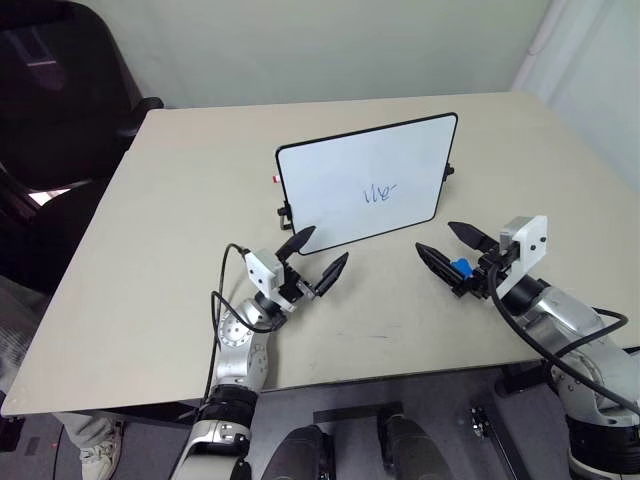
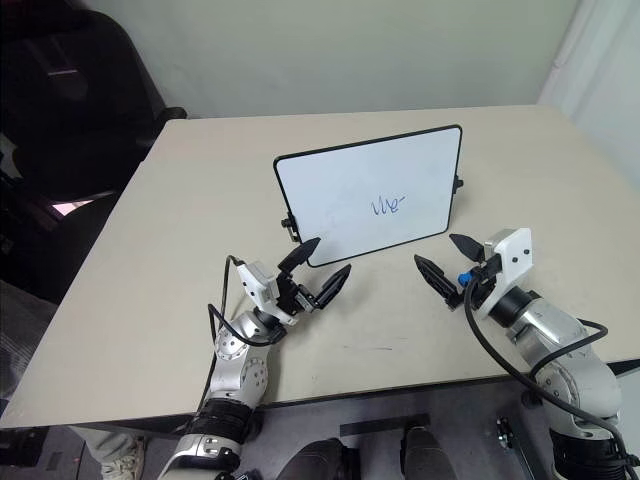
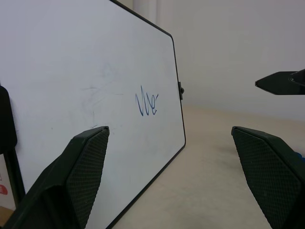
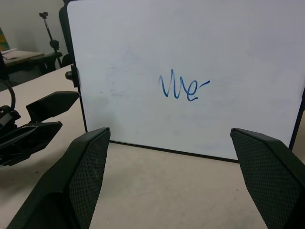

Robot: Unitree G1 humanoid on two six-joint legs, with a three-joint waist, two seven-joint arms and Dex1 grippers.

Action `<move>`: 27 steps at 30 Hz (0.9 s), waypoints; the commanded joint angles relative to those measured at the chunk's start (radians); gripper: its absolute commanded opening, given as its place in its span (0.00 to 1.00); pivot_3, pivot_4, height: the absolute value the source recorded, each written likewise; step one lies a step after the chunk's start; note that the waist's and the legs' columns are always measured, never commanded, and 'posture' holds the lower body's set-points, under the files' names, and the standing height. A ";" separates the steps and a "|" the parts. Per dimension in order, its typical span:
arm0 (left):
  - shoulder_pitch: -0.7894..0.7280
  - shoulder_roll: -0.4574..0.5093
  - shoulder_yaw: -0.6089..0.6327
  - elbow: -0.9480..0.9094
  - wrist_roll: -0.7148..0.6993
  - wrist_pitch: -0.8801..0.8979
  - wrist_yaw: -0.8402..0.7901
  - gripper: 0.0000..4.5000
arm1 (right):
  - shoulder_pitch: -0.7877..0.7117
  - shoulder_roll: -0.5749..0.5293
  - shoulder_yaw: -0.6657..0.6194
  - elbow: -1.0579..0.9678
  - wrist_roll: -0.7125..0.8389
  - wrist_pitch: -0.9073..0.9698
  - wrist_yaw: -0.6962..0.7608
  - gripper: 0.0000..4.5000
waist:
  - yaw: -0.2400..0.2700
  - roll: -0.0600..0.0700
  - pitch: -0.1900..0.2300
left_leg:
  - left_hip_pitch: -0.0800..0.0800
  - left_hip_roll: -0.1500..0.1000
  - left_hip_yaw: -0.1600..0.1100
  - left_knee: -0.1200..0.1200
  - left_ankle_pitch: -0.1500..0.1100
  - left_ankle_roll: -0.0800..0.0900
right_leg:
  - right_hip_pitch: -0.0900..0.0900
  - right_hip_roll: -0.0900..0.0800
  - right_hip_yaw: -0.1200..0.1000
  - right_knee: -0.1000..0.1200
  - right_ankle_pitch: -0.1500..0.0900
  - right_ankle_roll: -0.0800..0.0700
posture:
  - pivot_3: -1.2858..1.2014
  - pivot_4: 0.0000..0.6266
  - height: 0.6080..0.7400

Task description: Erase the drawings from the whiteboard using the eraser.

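We judge the eraser light and stiff – it sits on the table below the right tool's wide-spread fingers, seemingly unclamped – while the left tool gapes empty beside the whiteboard on the table, drawings unerased.

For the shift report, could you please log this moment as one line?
drawings: unerased | whiteboard: upright | eraser: by right gripper | both open

Arms: silver-grey metal housings, rounded at the joints, with dark ribbed cuffs lower down.
Cables: black, looping loose beside each wrist.
Left end effector: two black pointed fingers, cross-hatched inner pads, small white camera box behind.
Right end effector: same black fingers, larger white box with two dark dots.
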 commanded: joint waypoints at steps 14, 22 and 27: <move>-0.085 -0.011 0.003 0.110 0.012 -0.036 -0.019 1.00 | 0.044 -0.005 -0.030 -0.085 0.013 0.003 -0.049 0.95 | 0.005 0.000 0.000 | 0.000 0.000 0.000 0.000 0.000 0.001 | 0.001 0.000 0.000 0.000 0.003 0.000 | 0.52 0.24 0.90; -0.060 -0.010 0.002 0.086 0.004 -0.039 -0.031 1.00 | 0.010 -0.043 -0.031 -0.052 0.020 0.060 -0.043 0.95 | 0.004 0.000 0.000 | 0.000 -0.001 0.000 0.001 0.001 0.001 | 0.001 -0.001 0.001 0.000 0.005 0.000 | 0.52 0.24 0.90; -0.063 -0.010 0.007 0.089 0.008 -0.039 -0.018 1.00 | 0.008 -0.090 -0.047 0.005 -0.013 0.059 -0.027 0.98 | 0.005 0.000 0.000 | 0.000 -0.001 0.000 0.001 0.001 0.001 | 0.001 -0.001 0.001 -0.001 0.004 0.001 | 0.52 0.24 0.90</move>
